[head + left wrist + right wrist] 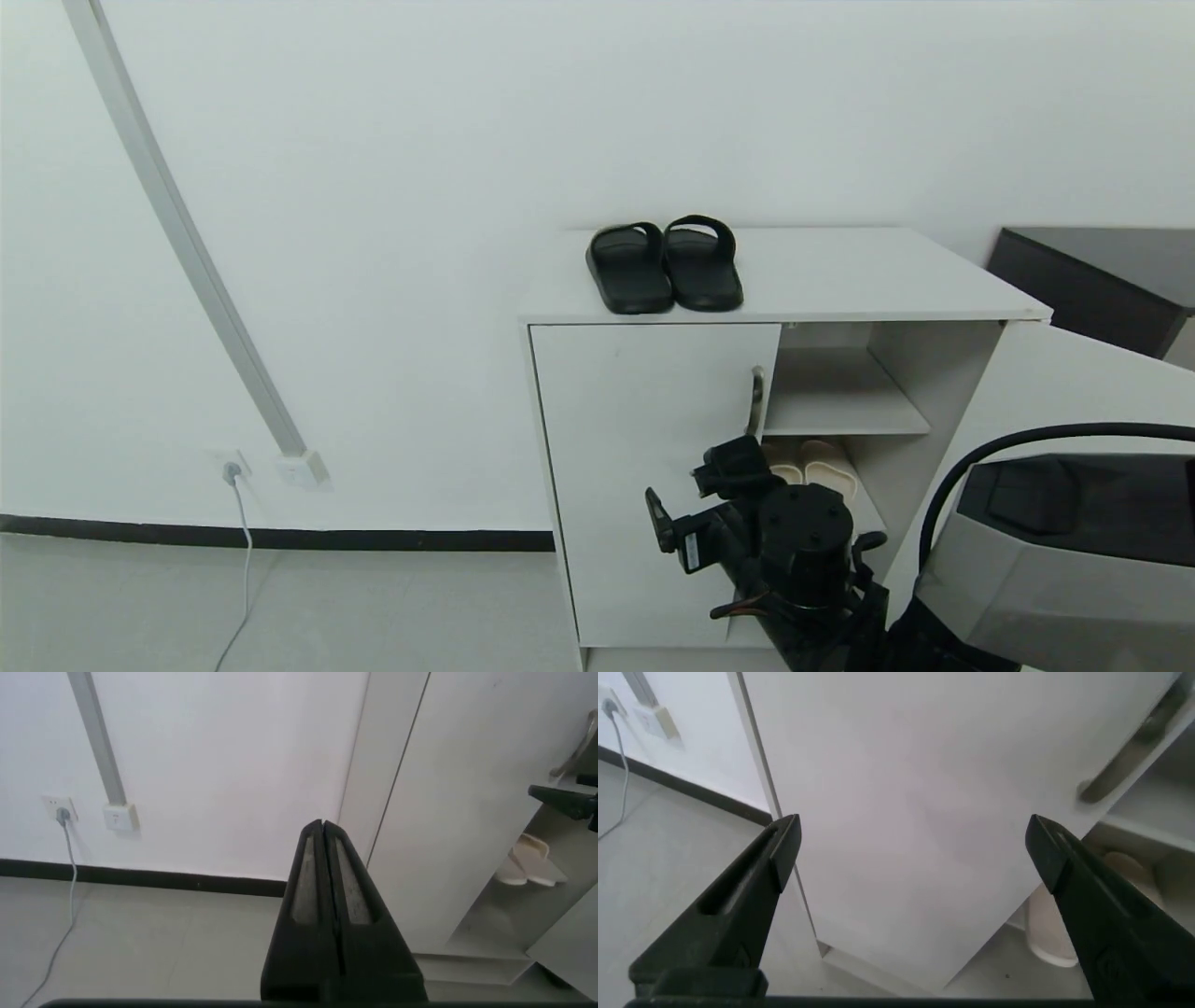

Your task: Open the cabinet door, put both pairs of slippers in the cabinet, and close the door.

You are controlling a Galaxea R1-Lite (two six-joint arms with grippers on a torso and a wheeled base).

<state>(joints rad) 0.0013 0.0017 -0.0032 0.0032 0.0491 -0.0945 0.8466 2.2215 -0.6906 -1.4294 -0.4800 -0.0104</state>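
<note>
Closest in, the right gripper [912, 829] is hovering in front of the cabinet [840, 271], facing its shut left door [653, 467], with its fingers standing spread wide and gripping nothing. Off to the cabinet's left side the left gripper [322, 826] is pointing toward the cabinet, its fingers lying pressed together and empty. Next, the cabinet's right door [1074, 383] is standing swung wide, so the opening step is looking done. Inside the cabinet, the beige slippers [826, 467] are sitting on the lower shelf, just behind the handle [756, 399] of the shut door, so one pair is reading as stowed. Farther back, the black slippers [665, 266] are sitting side by side on top of the cabinet, over its left half, touched by neither gripper. By my judgement the task is sitting about halfway: the black pair is waiting to go inside, and after that the open door is needing to be closed
</note>
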